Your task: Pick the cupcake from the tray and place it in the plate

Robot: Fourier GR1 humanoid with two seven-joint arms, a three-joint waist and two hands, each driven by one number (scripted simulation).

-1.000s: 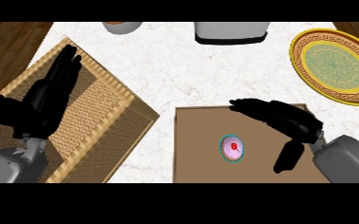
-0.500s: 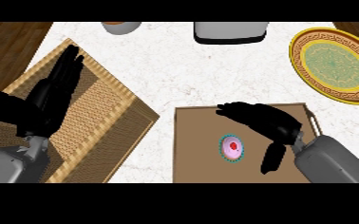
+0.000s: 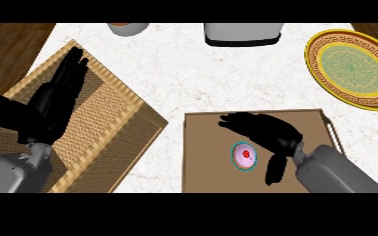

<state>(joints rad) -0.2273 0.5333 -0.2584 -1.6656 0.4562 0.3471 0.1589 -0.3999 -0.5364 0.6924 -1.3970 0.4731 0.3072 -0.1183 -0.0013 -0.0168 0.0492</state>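
Note:
A cupcake (image 3: 244,156) with pink icing, a red centre and a teal wrapper stands on the brown tray (image 3: 210,167) at the lower middle of the head view. My right hand (image 3: 269,130) hovers over the tray just behind and right of the cupcake, fingers relaxed toward the left, thumb hanging down beside it, holding nothing. The yellow plate (image 3: 347,68) with a green patterned centre lies at the upper right. My left hand (image 3: 55,100) rests open over the wicker basket at the left.
A woven wicker basket stands on the left of the marble counter. A grey appliance (image 3: 244,34) stands at the back middle and a pale bowl (image 3: 128,28) at the back left. Dark wood shows at the far left edge.
My right hand has moved left across the tray and now sits closer to the cupcake. The left hand and the cupcake have not moved.

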